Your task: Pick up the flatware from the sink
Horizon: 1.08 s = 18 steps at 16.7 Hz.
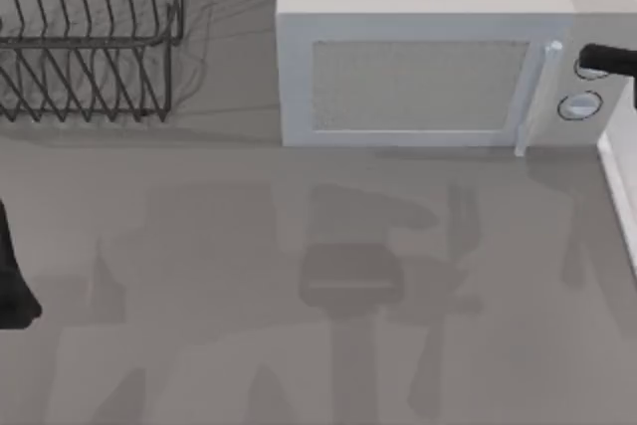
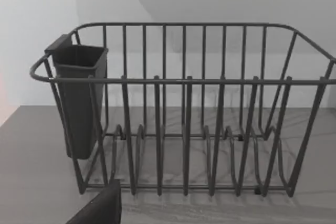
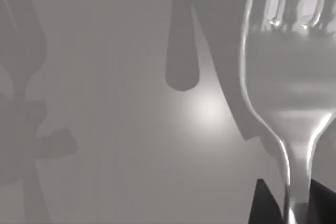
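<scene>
The flatware (image 3: 290,77) is a shiny silver fork seen close in the right wrist view: long tines widening into a broad neck, then a slim handle running down between two dark shapes. It hangs above the grey counter (image 3: 115,129).

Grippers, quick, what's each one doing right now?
Left gripper: holding nothing.
Right gripper: closed, holding the fork.

Soft, even light; faint blurred shadows across the grey counter (image 1: 199,246), bright glare on the fork (image 3: 286,77).
</scene>
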Available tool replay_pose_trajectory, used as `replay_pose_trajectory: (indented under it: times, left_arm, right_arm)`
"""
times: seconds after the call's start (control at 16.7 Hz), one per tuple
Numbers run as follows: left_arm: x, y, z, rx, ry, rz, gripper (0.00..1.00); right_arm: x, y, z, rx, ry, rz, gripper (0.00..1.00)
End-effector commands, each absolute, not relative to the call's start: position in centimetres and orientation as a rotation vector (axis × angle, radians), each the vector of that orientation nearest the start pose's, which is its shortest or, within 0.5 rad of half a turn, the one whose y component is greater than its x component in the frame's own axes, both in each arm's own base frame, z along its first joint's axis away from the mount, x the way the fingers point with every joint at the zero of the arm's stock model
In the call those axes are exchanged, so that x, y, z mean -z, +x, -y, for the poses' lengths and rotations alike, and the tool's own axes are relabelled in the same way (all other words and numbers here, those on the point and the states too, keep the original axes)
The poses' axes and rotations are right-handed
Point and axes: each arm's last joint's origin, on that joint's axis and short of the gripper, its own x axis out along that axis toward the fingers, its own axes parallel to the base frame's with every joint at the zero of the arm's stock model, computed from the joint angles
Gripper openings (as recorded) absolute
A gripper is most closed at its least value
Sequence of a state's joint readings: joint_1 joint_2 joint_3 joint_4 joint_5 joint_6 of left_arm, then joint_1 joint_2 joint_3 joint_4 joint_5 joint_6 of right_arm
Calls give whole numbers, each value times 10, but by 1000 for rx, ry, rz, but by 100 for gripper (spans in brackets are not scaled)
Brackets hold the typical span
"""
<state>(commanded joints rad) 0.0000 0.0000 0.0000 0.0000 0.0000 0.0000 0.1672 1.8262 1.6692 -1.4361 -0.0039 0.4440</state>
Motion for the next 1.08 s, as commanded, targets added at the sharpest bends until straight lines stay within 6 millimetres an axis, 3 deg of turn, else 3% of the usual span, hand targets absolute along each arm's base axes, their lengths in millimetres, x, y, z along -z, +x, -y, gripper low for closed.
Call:
replay_pose_trajectory:
  times: [0.24, 0.42, 0.84, 1.08]
  left_arm:
    - [-160, 106, 1, 0, 0, 0, 100]
    - [-160, 106, 1, 0, 0, 0, 100]
    - [-160, 106, 1, 0, 0, 0, 100]
    - [-160, 106, 1, 0, 0, 0, 100]
  right_arm:
    - [-276, 283, -133, 117, 108, -1579, 0]
    - [-271, 262, -159, 30, 28, -1573, 0]
    - [-269, 260, -162, 13, 11, -1575, 0]
    - [-238, 262, -164, 16, 7, -1582, 0]
